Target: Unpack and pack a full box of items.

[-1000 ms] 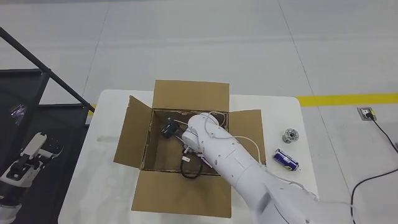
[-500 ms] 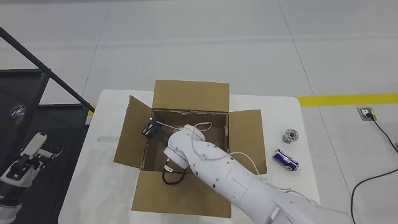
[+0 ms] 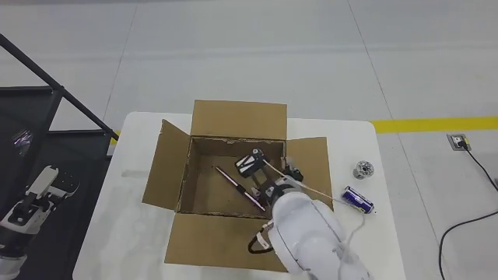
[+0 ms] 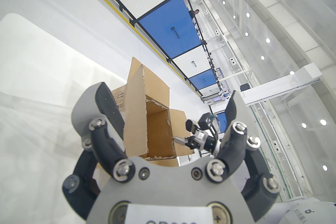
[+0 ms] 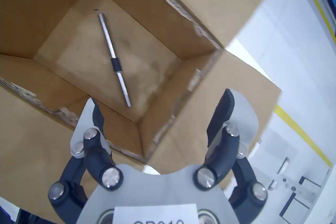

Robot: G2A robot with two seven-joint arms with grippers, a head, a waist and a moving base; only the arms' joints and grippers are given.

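An open cardboard box (image 3: 204, 124) stands in the middle of the white table (image 3: 136, 202). On its floor lies a thin metal rod with a black band (image 3: 237, 184) (image 5: 113, 58). My right gripper (image 3: 270, 167) (image 5: 160, 104) hangs open and empty above the box's right side, a little above the rod. My left gripper (image 4: 169, 99) (image 3: 47, 183) is open and empty too, raised beside the table's left side and well away from the box (image 4: 147, 114). The right gripper (image 4: 195, 137) is also seen beyond the box in the left wrist view.
On the table to the right of the box lie a blue can (image 3: 358, 199) and a small metal spool (image 3: 362, 169). The box's four flaps (image 3: 307, 167) stand open. A black frame (image 3: 47, 85) stands left of the table.
The right arm swung from the box's left inner side back toward its right side. The rod on the box floor, hidden under the arm before, now lies uncovered. The left arm kept still.
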